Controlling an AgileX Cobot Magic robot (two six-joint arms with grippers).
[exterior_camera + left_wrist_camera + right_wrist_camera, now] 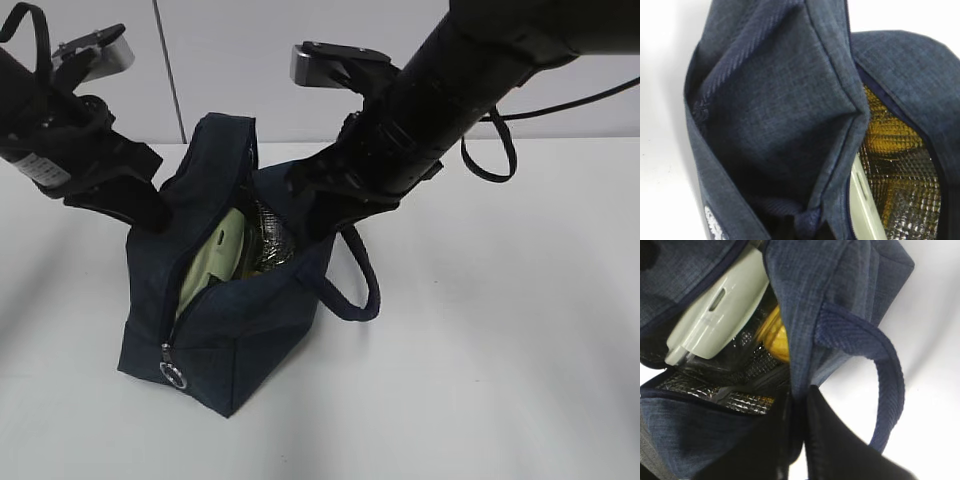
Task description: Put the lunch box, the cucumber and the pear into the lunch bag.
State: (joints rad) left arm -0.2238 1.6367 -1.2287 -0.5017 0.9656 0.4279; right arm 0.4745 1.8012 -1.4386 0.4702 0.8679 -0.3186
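The left claw (150,215) pinched the bag's (250,330) left rim, its opening hidden. Just right of it the lunch box (215,262) stood on edge inside, long axis running up toward the mouth. The pear (776,335) lay beside the right claw (800,440), which clamped the right rim. The cucumber went unseen, so packing seemed nearly finished; releasing would come next

we see a plain white table (500,380) from three to nine o'clock, a pale panelled wall (230,70) at twelve.
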